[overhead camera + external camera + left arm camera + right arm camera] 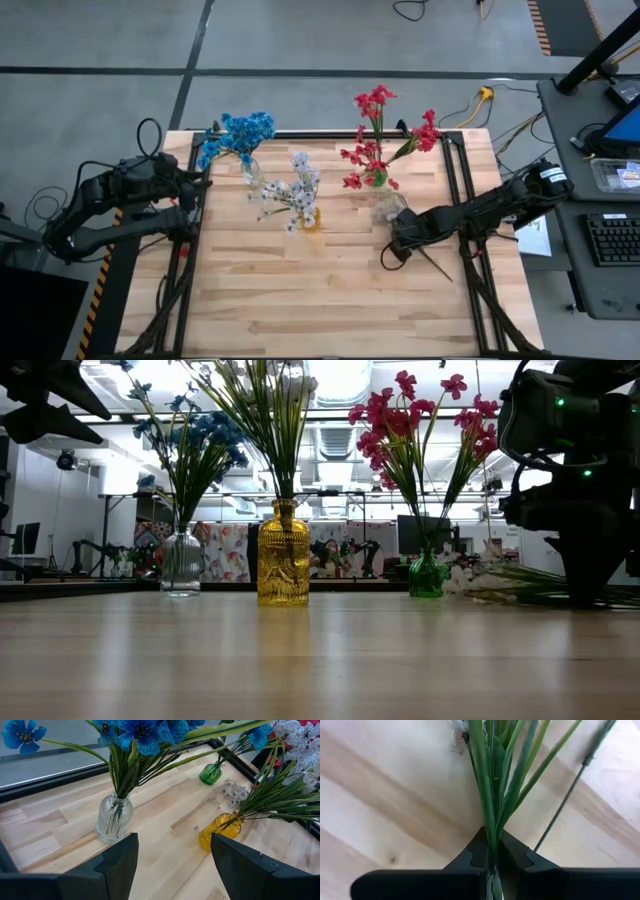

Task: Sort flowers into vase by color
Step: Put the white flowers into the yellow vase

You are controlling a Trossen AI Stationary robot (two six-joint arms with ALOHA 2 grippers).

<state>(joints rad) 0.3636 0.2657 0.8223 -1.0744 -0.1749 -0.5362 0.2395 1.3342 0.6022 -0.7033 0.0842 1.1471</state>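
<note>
On pale planks, thin green stems [492, 805]

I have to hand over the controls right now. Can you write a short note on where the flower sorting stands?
Right gripper: shut on a white sprig's stems, sprig still lying on the table by the green vase.
Left gripper: open, empty, waiting at the table's left edge.
Done: blue flowers in the clear vase, white flowers in the yellow vase, red flowers in the green vase.
Left: lift the held sprig, likely into the yellow vase.
</note>
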